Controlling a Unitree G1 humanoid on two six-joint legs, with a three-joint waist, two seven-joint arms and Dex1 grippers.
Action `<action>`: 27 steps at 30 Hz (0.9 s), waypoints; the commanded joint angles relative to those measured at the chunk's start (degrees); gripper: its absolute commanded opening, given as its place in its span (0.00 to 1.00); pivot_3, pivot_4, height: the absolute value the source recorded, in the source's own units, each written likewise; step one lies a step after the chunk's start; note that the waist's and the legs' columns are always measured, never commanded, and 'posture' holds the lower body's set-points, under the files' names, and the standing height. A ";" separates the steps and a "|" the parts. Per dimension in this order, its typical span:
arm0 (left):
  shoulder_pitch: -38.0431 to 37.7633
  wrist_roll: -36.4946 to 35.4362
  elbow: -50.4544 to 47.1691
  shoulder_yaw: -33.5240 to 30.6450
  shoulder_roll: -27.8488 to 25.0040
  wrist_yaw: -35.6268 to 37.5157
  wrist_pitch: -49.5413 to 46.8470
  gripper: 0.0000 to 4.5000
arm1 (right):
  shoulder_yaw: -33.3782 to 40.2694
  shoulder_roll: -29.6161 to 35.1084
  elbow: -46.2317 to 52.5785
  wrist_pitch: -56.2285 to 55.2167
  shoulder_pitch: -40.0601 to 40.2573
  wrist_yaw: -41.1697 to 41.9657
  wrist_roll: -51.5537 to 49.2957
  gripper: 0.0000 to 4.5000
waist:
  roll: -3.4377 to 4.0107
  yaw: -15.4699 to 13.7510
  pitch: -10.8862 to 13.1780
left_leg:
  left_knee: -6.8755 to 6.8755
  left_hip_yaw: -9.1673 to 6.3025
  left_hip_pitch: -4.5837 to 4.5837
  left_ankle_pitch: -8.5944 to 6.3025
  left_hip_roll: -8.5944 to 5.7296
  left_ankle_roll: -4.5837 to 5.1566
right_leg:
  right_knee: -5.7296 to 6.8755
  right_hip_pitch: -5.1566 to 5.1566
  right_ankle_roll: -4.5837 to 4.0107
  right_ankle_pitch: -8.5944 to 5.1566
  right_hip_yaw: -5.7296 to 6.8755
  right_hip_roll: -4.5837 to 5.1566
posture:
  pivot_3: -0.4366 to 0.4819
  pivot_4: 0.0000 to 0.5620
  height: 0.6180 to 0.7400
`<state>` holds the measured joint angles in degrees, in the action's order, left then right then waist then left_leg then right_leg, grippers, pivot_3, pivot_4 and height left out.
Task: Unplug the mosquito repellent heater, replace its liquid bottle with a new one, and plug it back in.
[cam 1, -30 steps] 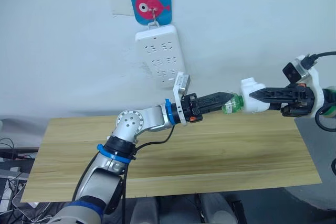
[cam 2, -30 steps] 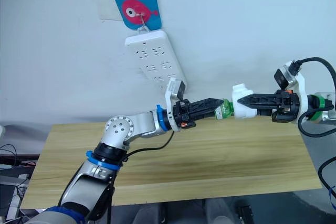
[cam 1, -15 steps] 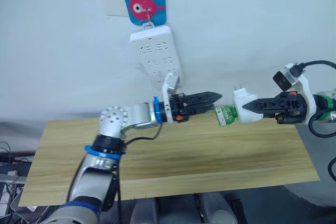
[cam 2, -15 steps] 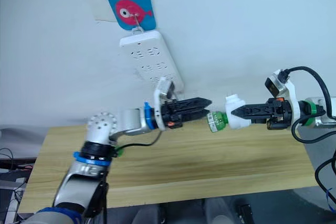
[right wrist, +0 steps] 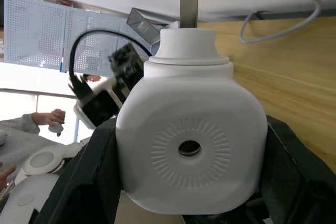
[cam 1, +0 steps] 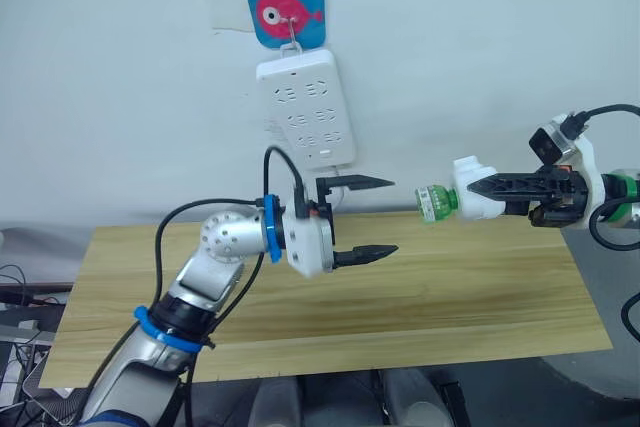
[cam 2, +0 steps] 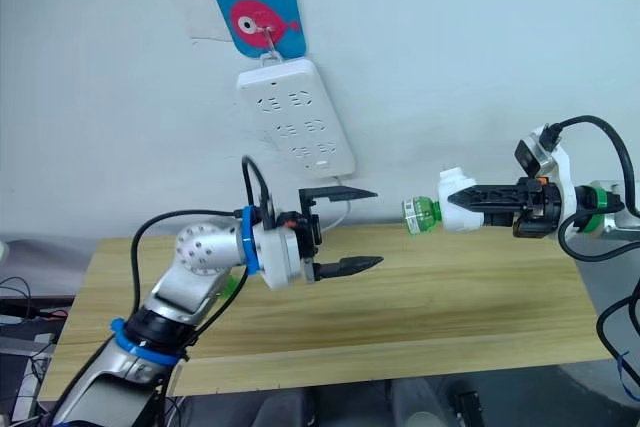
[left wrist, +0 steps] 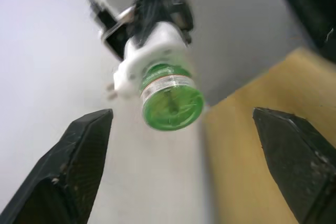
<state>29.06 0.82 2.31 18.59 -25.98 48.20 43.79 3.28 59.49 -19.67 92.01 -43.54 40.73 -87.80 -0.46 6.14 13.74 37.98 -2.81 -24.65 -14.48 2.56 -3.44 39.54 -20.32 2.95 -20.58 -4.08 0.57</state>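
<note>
A white power strip (cam 1: 304, 109) hangs under a blue fish plaque (cam 1: 287, 5), above a wooden table (cam 1: 470, 292).

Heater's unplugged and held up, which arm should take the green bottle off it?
Left. The right pincer is shut on the heater, while the left pincer is open, empty, and facing the green bottle sticking out toward it.

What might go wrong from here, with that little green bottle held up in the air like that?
The heater with its green bottle is held in mid-air by the right gripper alone, above the wooden table; a slip would drop both. The left gripper is open with the bottle ahead of it in the left wrist view; closing off-centre might knock the bottle rather than grasp it. Twisting the bottle might turn the heater in the right gripper's hold.
</note>
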 commanded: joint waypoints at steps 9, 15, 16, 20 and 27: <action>8.36 32.60 16.35 -4.29 11.15 -27.68 23.05 1.00 | 1.06 -0.09 0.89 0.49 -1.01 -2.38 -5.24 0.66 | -0.01 -0.45 0.01 | 0.09 -0.01 -0.13 -0.04 -0.13 0.07 | 0.30 -0.12 0.02 0.00 0.04 0.17 | 0.26 0.41 1.00; 10.26 37.87 17.71 -3.51 9.75 -35.21 21.38 1.00 | 0.93 0.13 0.96 0.49 -0.79 -3.45 -7.10 0.66 | -0.01 -0.03 0.01 | 0.09 -0.03 -0.13 -0.04 -0.11 0.07 | 0.35 -0.14 0.02 0.00 0.05 0.17 | 0.26 0.41 1.00; 10.44 38.33 17.80 -3.22 9.62 -36.10 21.09 1.00 | 0.94 0.10 1.06 0.49 -0.68 -3.67 -7.47 0.66 | -0.01 0.09 0.01 | 0.08 -0.02 -0.14 -0.04 -0.10 0.07 | 0.35 -0.14 0.02 0.00 0.05 0.17 | 0.26 0.41 1.00; 11.57 40.10 17.88 -2.39 9.83 -39.16 19.24 1.00 | 1.24 -0.06 1.49 0.49 -0.19 -4.52 -8.31 0.66 | -0.01 0.30 0.01 | 0.08 -0.05 -0.14 -0.03 -0.09 0.07 | 0.35 -0.14 0.02 0.00 0.07 0.17 | 0.26 0.41 1.00; 12.65 39.68 17.94 -0.26 9.02 -41.52 19.52 0.96 | 1.49 -0.18 1.62 0.48 0.07 -5.61 -9.26 0.66 | -0.01 0.33 0.01 | 0.07 -0.06 -0.14 -0.03 -0.08 0.07 | 0.34 -0.13 0.02 0.00 0.08 0.17 | 0.26 0.41 1.00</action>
<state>41.00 41.17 20.99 17.93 -16.78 8.05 62.84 3.17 58.79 -19.52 92.01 -43.45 34.92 -94.80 -0.47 6.47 13.74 38.04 -2.87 -24.79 -14.51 2.48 -3.37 39.89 -20.45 2.96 -20.57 -4.00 0.74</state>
